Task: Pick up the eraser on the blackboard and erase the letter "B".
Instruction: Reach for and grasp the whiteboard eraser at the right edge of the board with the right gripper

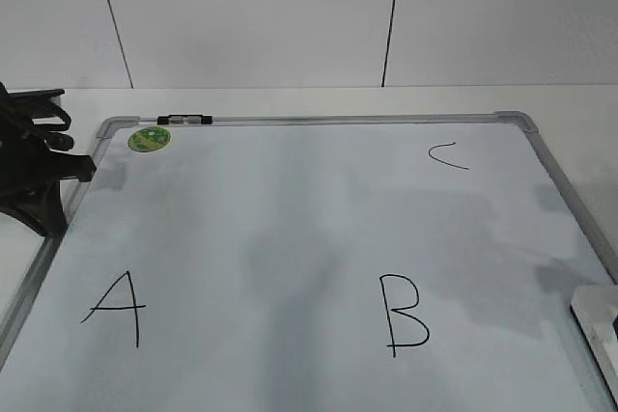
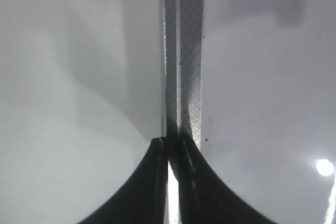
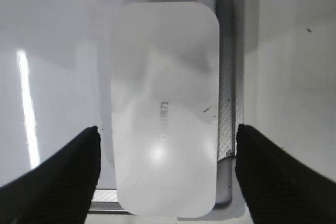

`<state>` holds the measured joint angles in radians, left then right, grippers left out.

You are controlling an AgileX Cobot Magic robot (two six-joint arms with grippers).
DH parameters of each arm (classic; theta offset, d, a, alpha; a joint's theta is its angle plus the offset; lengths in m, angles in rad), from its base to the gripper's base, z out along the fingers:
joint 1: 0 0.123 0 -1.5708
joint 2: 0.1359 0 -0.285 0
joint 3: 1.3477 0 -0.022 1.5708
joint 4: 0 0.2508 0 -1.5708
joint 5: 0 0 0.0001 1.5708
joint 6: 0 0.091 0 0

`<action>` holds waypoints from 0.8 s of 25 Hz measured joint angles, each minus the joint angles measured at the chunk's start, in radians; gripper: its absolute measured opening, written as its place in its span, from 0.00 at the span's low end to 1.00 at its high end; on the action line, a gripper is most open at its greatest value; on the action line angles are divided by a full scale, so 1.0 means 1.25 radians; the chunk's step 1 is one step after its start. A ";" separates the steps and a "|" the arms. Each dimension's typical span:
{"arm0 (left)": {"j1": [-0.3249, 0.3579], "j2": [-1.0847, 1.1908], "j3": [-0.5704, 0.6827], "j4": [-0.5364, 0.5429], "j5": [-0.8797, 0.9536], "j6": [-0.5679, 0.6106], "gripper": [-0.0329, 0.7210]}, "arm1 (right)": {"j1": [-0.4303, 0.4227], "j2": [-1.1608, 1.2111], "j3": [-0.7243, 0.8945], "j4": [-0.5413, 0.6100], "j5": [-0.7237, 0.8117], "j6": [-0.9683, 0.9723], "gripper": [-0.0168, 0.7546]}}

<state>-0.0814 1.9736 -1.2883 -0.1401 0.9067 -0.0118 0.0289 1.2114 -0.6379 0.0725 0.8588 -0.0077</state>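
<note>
The blackboard [image 1: 290, 219] is a white board with a grey frame, lying flat. The black letter "B" [image 1: 401, 314] is drawn at its lower middle. The white eraser [image 1: 599, 320] lies at the board's lower right corner, cut off by the picture edge. In the right wrist view the eraser [image 3: 164, 77] lies beside the frame [image 3: 227, 77]. My right gripper [image 3: 167, 129] is open, with one finger on each side of the eraser and not touching it. My left gripper [image 1: 77, 167] is shut and empty over the board's left frame [image 2: 184, 77].
A black "A" [image 1: 118, 308] is at the lower left and a small "C" [image 1: 446, 155] at the upper right. A black-and-silver marker [image 1: 183, 120] lies on the top frame beside a round green sticker [image 1: 149, 138]. A white wall stands behind the table.
</note>
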 joint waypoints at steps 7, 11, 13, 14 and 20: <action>0.000 0.000 0.000 -0.001 0.000 0.000 0.06 | 0.000 0.070 0.000 0.002 -0.012 0.000 0.82; 0.000 0.000 0.000 -0.001 0.000 0.000 0.06 | 0.000 0.095 -0.001 0.007 -0.029 0.000 0.82; 0.000 0.000 0.000 -0.001 0.000 0.000 0.06 | 0.000 0.107 -0.002 0.013 -0.031 0.000 0.82; 0.000 0.000 0.000 -0.001 0.000 0.000 0.06 | 0.000 0.114 -0.003 0.019 -0.032 0.000 0.82; 0.000 0.000 0.000 -0.001 -0.001 0.000 0.06 | 0.000 0.135 -0.007 0.028 -0.035 0.000 0.82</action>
<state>-0.0814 1.9736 -1.2883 -0.1416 0.9060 -0.0118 0.0289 1.3803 -0.6471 0.1071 0.8154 -0.0077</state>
